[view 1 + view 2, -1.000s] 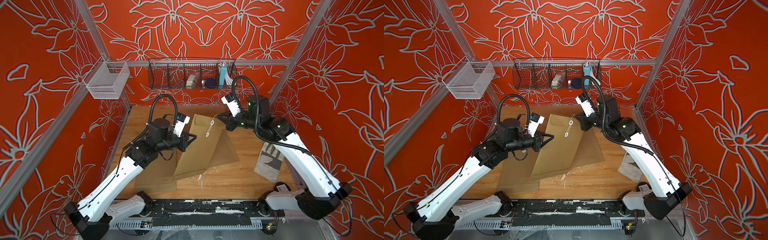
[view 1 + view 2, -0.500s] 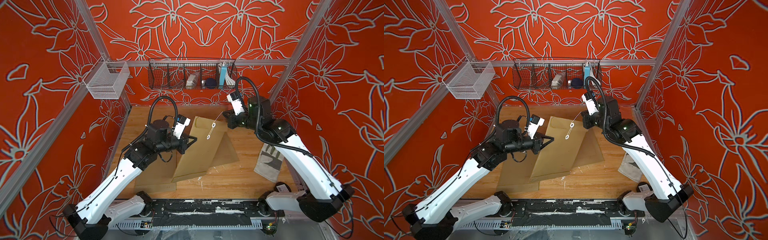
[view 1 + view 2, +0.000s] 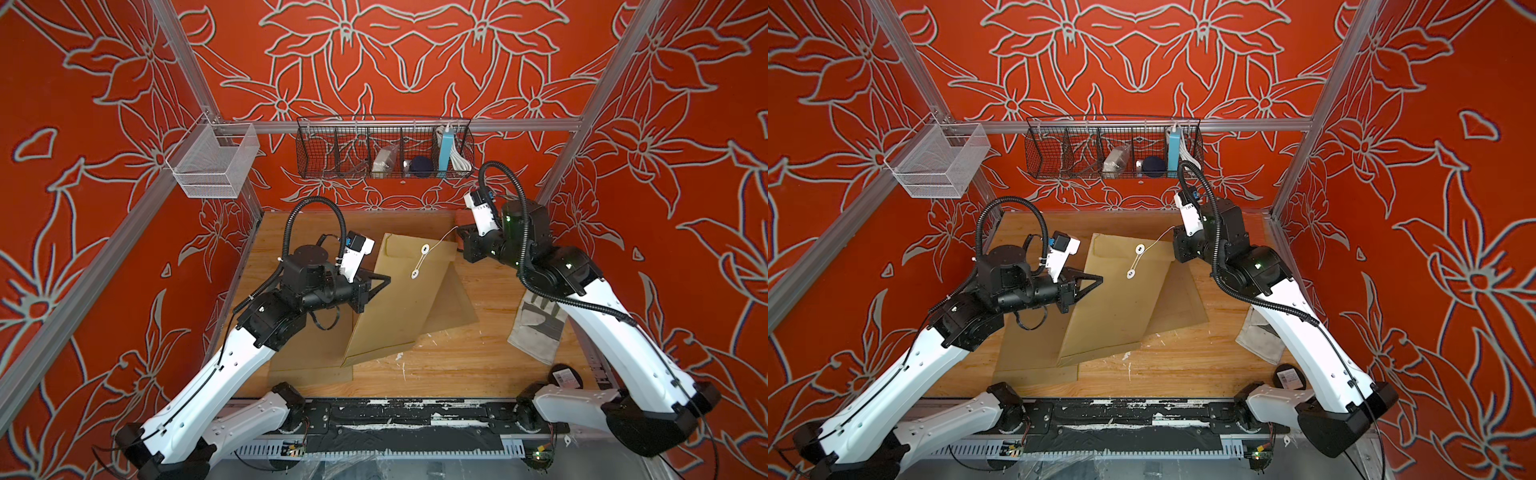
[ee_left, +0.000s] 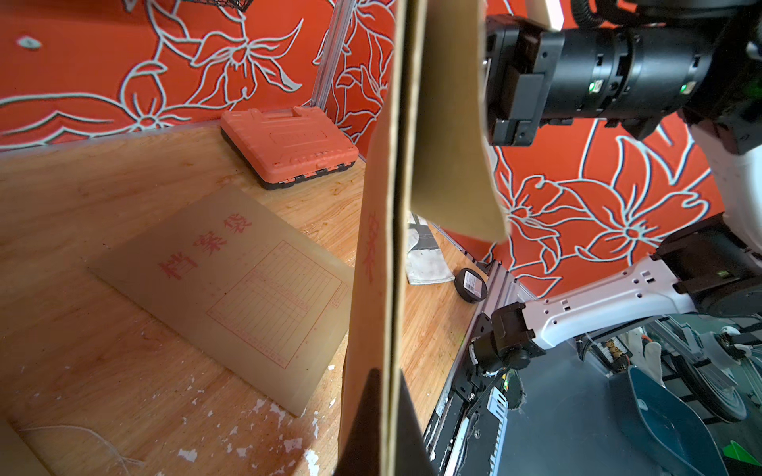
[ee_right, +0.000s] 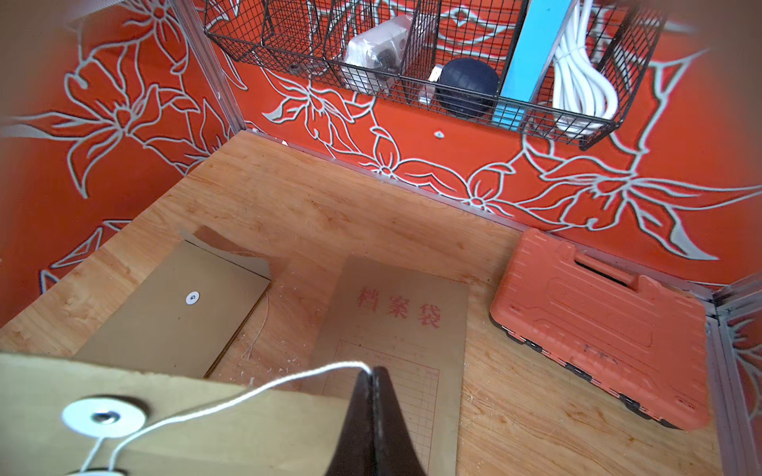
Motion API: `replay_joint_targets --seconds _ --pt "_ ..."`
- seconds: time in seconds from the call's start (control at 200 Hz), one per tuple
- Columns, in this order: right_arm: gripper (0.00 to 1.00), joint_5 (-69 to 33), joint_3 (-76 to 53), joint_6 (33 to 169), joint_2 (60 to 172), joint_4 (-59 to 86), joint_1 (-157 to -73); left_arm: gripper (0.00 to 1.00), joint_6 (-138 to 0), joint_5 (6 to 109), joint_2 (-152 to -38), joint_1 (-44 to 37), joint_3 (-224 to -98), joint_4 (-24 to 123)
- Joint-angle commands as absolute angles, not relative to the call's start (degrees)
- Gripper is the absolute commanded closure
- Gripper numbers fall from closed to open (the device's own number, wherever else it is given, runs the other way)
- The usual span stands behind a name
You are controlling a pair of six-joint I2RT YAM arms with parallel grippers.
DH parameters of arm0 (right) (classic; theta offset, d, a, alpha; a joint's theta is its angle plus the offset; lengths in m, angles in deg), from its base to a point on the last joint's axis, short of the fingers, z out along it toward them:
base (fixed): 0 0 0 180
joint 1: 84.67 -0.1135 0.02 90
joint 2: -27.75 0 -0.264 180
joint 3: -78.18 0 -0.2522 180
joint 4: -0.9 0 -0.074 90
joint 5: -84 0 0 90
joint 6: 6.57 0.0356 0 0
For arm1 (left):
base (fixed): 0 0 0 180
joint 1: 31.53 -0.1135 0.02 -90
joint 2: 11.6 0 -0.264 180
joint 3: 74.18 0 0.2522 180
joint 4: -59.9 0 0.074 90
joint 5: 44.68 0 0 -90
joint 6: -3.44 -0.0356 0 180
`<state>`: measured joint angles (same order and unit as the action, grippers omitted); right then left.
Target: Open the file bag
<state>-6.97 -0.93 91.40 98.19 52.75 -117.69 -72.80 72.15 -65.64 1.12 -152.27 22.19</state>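
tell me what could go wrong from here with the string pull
1. The right hand pinches the thin string at its very tips; it may slip out.
2. The string runs between both discs, so a straight pull may tighten rather than unwind it.
3. The left hand grips the file bag only by its edge; it could twist loose.

This is looking like a robot lab booth: red flowered walls [image 3: 395, 62] on metal posts [image 3: 185, 58] are enclosing a wooden bench [image 3: 490, 299], with wire baskets [image 3: 320, 153] hanging above its back edge.
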Motion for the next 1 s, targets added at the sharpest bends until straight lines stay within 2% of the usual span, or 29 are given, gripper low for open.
replay_joint_targets --seconds 0.0,0.25,0.5,0.776,0.996 --pt "1.0 -5.18 -2.24 90.05 96.93 53.55 -117.64 1.0 -71.61 71.78 -64.17 1.36 -151.02 25.67" --pt "1.0 -15.0 -6.83 89.49 94.38 50.14 -117.63 1.0 -66.04 69.28 -63.04 1.35 -148.85 31.46" --pt "1.0 -17.06 -10.11 89.38 92.0 50.08 -117.62 1.0 -63.24 64.57 -64.86 0.66 -149.9 34.36" --pt "1.0 -17.31 -11.04 89.99 92.68 52.19 -117.62 1.0 -58.44 79.57 -73.74 -5.53 -152.98 40.56" --pt "1.0 -13.67 -13.68 89.75 92.5 50.67 -117.59 1.0 -56.24 84.91 -76.62 -7.6 -154.22 43.8"
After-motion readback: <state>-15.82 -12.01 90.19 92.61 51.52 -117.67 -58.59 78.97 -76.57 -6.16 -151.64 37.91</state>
